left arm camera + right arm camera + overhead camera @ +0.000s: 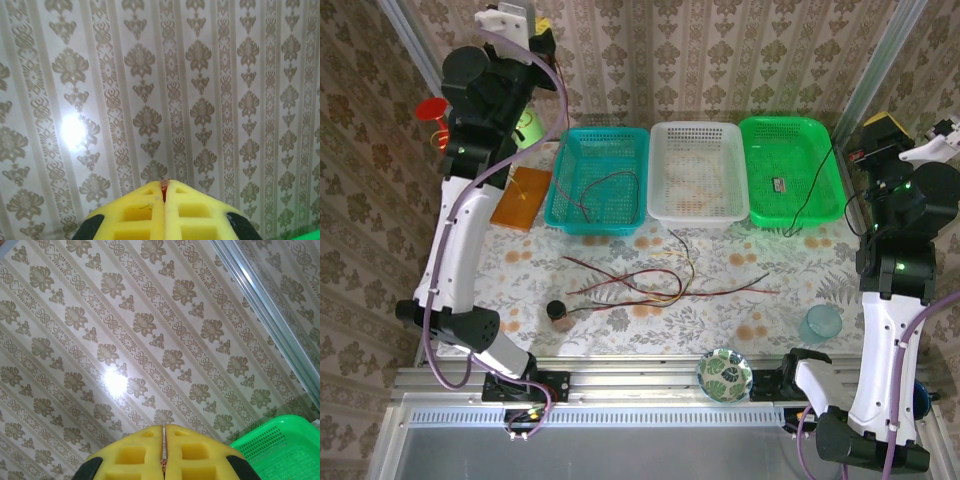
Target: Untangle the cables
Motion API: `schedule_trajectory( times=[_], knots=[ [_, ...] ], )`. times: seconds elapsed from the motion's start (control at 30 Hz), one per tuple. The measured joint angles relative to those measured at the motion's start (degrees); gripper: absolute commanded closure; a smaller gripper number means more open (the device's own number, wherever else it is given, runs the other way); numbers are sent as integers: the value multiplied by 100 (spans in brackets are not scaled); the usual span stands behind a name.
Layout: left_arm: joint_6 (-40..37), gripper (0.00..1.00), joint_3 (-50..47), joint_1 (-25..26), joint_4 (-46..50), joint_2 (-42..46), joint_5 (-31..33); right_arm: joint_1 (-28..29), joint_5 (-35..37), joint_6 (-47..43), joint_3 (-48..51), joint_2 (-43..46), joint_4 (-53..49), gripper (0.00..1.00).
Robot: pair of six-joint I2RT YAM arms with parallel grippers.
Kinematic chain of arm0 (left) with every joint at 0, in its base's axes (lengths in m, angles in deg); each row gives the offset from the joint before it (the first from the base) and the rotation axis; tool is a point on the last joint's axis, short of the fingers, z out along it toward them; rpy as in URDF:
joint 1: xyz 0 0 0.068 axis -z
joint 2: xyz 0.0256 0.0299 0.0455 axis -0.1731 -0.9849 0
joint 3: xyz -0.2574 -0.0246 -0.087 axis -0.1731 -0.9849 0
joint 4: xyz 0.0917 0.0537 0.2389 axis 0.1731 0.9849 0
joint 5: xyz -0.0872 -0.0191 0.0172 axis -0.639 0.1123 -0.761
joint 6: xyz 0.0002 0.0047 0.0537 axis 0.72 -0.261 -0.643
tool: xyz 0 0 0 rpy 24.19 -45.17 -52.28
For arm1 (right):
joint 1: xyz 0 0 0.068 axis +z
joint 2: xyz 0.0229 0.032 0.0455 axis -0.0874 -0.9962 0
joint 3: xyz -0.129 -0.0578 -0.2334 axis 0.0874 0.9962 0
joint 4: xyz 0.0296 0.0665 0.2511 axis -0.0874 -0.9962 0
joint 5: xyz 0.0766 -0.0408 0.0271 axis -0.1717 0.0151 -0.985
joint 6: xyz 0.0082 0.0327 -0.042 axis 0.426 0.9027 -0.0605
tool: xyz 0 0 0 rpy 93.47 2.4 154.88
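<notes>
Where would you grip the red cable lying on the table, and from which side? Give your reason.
Grip the red cable near its free right end, clear of the tangle. Come straight down from above, closing across its line. It lies flat on the table, so a side approach would probably not get under it, and that stretch runs alone, away from the crossings.

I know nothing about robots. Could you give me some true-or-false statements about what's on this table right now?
1. A teal basket, a white basket and a green basket stand side by side. True.
2. The tangled cables lie in the white basket. False: they lie on the table, in front of the baskets.
3. A thin cable lies in the teal basket. True.
4. The left gripper and right gripper are wide open. False: both are shut.
</notes>
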Motion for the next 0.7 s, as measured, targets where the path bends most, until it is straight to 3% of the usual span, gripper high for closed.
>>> schedule_trajectory(
  times=[0.37, 0.7],
  knots=[
    [0, 100, -1921, -33, -282, -173, -26, 0, -2, 2, -39, -2, 0, 100],
    [52, 100, -2409, 166, 756, -1805, 166, 0, -24, 116, -623, -227, 131, 100]
  ],
)
